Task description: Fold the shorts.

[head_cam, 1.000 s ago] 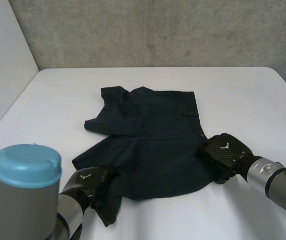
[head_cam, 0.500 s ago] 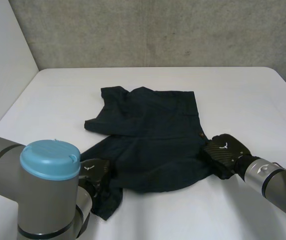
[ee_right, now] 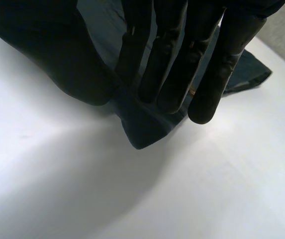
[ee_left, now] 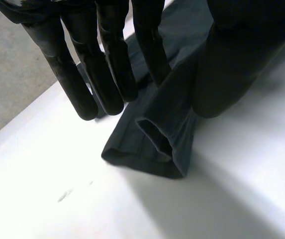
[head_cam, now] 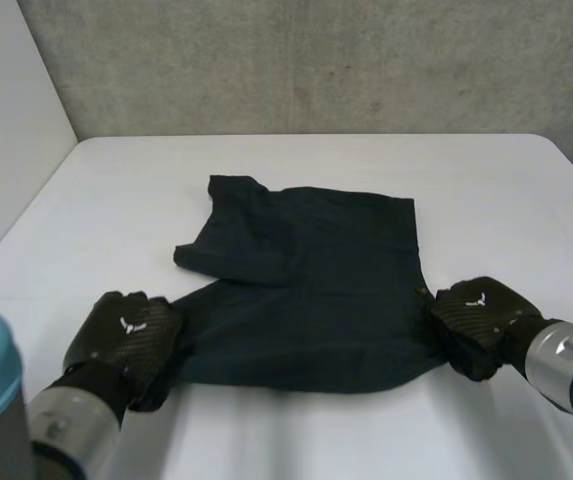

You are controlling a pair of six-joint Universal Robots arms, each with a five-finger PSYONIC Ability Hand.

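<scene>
We are pinching both near corners of the shorts (head_cam: 306, 280), left hand (head_cam: 126, 335) and right hand (head_cam: 478, 322) spreading apart, seemingly flattening them.

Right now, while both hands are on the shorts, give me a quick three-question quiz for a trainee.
1. True or false: the left hand hangs clear of the shorts.
2. Where does the right hand pinch the shorts? A the far edge; B a near corner; C the middle.
3. Fill in: the table is ___.
Key: 1 false, the left hand pinches the other near corner; 2 B; 3 white.
</scene>
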